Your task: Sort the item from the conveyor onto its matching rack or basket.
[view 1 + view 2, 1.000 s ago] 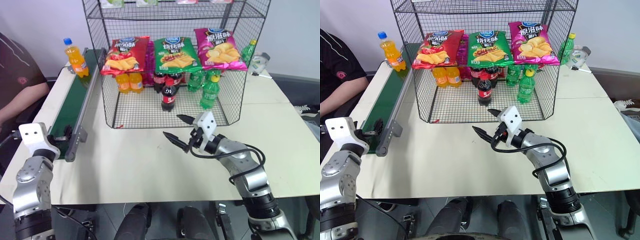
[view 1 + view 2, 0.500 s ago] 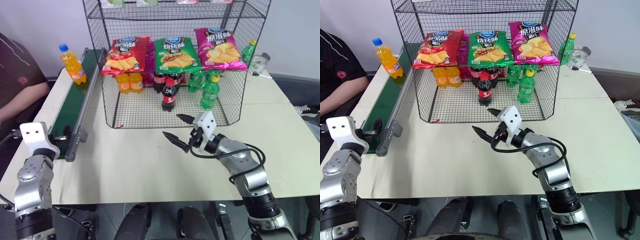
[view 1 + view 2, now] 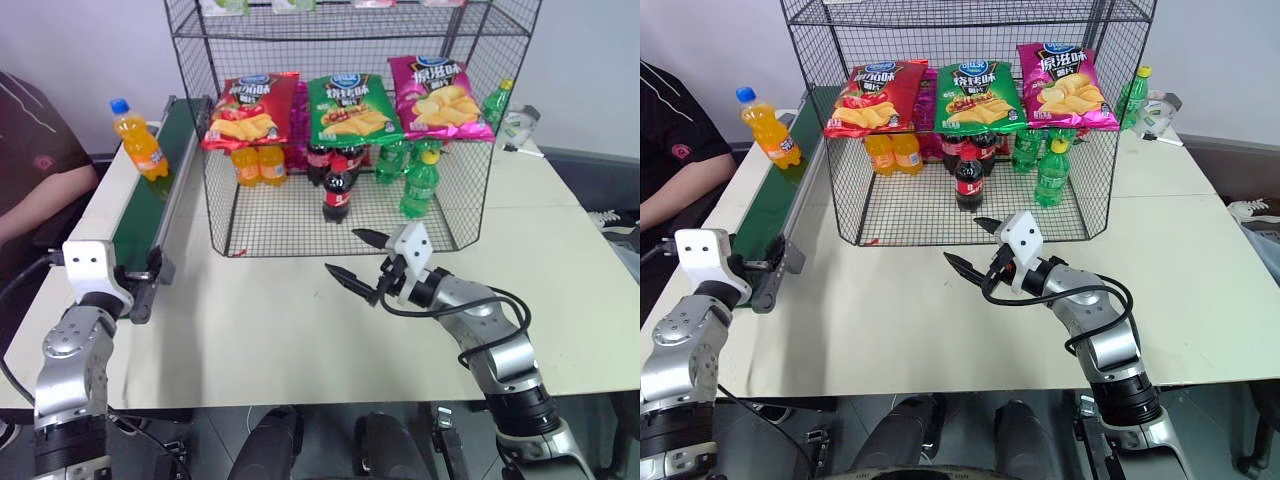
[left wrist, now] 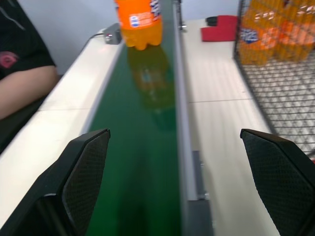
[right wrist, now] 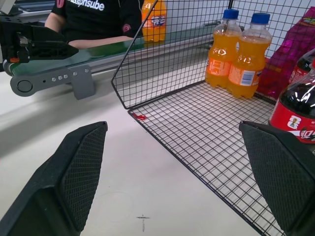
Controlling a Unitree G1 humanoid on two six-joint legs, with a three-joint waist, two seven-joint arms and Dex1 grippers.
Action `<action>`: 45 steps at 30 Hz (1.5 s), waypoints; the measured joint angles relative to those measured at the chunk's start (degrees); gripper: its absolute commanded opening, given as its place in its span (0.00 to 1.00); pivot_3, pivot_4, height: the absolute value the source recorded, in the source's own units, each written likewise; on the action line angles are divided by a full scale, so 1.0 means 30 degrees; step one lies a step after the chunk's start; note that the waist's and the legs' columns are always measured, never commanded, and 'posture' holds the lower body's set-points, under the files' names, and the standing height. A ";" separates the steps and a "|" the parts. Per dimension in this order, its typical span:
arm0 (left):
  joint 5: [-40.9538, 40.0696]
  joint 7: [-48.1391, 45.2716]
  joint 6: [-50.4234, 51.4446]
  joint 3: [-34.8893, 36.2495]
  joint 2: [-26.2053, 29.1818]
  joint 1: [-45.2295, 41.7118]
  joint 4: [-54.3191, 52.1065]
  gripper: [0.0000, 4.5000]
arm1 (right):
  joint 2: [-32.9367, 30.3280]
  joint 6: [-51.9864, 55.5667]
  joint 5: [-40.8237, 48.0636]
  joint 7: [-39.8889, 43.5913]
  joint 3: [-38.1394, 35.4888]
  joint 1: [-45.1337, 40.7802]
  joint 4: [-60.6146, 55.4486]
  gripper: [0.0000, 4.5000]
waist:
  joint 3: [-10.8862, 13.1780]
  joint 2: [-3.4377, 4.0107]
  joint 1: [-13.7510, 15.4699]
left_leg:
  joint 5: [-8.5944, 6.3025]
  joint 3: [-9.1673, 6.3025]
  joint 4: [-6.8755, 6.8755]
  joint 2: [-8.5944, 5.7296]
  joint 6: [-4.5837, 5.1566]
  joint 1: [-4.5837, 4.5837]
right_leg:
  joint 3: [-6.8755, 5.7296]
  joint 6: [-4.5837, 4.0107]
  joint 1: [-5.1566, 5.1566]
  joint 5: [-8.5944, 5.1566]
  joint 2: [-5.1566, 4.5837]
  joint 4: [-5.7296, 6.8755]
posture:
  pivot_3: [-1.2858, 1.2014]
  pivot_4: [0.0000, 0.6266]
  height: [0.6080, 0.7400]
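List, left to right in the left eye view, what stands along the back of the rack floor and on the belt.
Orange soda bottle on the conveyor → pair of orange soda bottles in the rack → cola bottle → green bottle.

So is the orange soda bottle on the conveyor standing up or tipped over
Standing, leaning slightly. The orange soda bottle rests on its base on the green conveyor, blue cap on top.

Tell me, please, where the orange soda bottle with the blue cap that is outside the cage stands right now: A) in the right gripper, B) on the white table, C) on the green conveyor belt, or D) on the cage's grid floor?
C: the orange soda bottle stands upright on the conveyor belt, beyond the open left gripper.
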 measured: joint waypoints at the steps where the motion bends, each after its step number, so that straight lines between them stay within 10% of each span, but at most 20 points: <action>1: -0.0050 -0.0061 -0.0039 0.0067 0.0000 0.0000 0.0001 0.99 | 0.0004 0.0000 -0.0001 0.0000 0.0004 0.0000 0.0000 1.00 | 0.0000 0.0000 -0.0001 | 0.0000 0.0000 0.0000 0.0000 0.0000 0.0000 | 0.0000 0.0000 0.0000 0.0000 0.0000 0.0000 | 0.52 0.24 1.00; 45: 0.0038 0.1414 -0.1387 0.1275 0.0003 -0.0194 0.0026 0.99 | 0.0038 0.0000 0.0005 0.0230 0.0415 -0.0001 0.0000 1.00 | 0.0000 -0.0001 0.0012 | 0.0000 0.0000 0.0004 -0.0001 0.0001 0.0000 | -0.0001 0.0006 0.0002 0.0004 0.0001 0.0001 | 0.52 0.24 1.00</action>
